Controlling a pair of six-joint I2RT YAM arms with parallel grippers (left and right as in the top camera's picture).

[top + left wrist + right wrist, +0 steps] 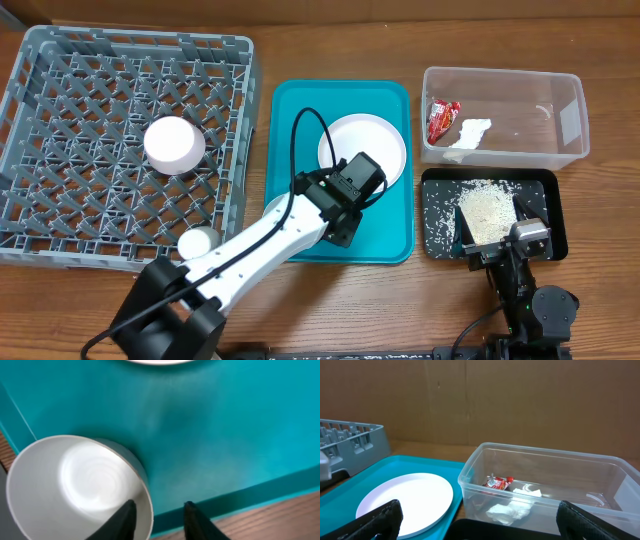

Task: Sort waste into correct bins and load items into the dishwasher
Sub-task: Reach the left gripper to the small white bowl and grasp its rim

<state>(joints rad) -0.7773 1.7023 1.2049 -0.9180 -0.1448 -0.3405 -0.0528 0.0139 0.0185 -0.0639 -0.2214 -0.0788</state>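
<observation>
A white bowl (75,480) stands on the teal serving tray (225,435) near its front left corner. My left gripper (157,505) is open above the bowl's rim; in the overhead view it (338,228) hangs over the tray's front. A white plate (362,150) lies on the tray. The grey dish rack (60,60) holds an upturned white bowl (174,144) and a white cup (197,242). The clear tub (560,120) holds the red wrapper (441,120) and white tissue (468,135). My right gripper (490,238) is open and empty over the black tray (545,185) with rice scraps (488,205). No chopsticks show.
The tub (470,472) and plate (405,497) show ahead in the right wrist view, with the rack's corner (355,440) at the left and a cardboard wall behind. The left arm lies across the tray's front left edge.
</observation>
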